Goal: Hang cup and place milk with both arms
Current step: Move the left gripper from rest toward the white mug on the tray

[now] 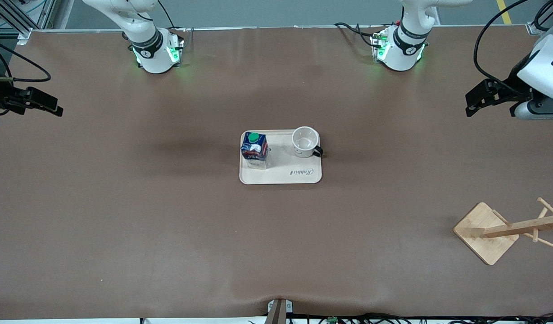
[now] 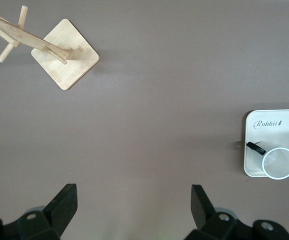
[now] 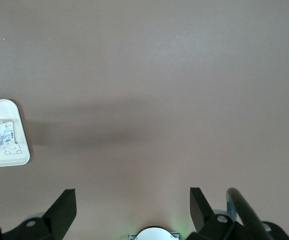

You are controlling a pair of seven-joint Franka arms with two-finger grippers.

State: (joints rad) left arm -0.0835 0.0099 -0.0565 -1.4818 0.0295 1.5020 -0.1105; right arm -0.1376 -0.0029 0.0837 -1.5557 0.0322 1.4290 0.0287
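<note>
A: What lies nearest the front camera?

B: A wooden cup rack (image 1: pixel 506 229), toward the left arm's end of the table. It has a square base and a post with pegs, and the picture's edge cuts off the post's top.

A: And the task's things?

B: Farther in, at mid-table, a cream tray (image 1: pixel 299 176) with "Rabbit" printed on it. The milk (image 1: pixel 255 148) stands upright on the tray's end toward the right arm: a dark-blue carton, round green cap, red label, pale lower sides. The cup (image 1: pixel 305 141) stands upright on the tray's other end, at the corner away from the front camera. It is white and empty, with its thin black handle pointing toward the left arm's end.

A: The smiley face?

B: Barely a mark on the cup's side; I cannot read it as a face.

A: The grippers?

B: The left gripper (image 1: pixel 481 98) hangs over bare table at the left arm's end, with its fingers (image 2: pixel 64 202) spread wide and holding nothing. The right gripper (image 1: pixel 38 102) waits over the table's other end, likewise spread and empty.

A: Do the wrist views add anything?

B: The left wrist view shows the rack, the tray's printed end and the cup's round mouth, but no milk. The right wrist view catches only a slice of the carton's pale side and a tray corner bearing a small drawn bear, which the front view does not show.
</note>
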